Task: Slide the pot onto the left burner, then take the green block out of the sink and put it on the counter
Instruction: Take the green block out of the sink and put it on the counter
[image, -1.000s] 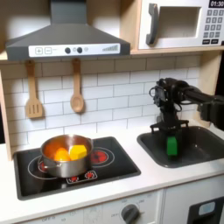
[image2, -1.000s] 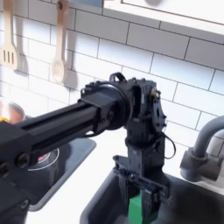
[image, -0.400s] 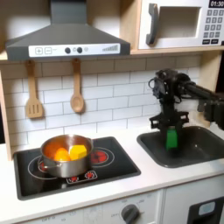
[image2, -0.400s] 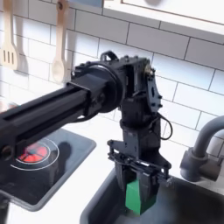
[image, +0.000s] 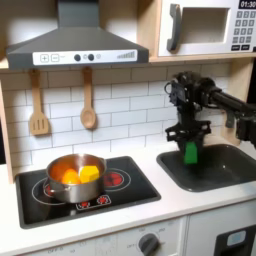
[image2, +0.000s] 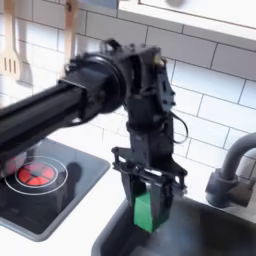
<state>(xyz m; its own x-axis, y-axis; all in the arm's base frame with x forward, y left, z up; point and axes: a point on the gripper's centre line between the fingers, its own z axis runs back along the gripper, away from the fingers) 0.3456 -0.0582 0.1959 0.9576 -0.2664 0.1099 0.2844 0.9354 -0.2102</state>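
The gripper (image: 189, 146) (image2: 147, 203) is clamping the green block (image: 190, 152) (image2: 146, 209) between its fingers, holding it lifted above the left end of the sink (image: 228, 177) in the first exterior view. Well apart at that view's left, the pot (image: 76, 177) is sitting on the black cooktop (image: 132, 189), with the counter (image: 170, 205) lying nearer.

Even, fairly bright indoor light in both exterior views, low in resolution and soft throughout; the arm (image2: 70, 95) smears with motion blur in the second exterior view, and shadows stay faint
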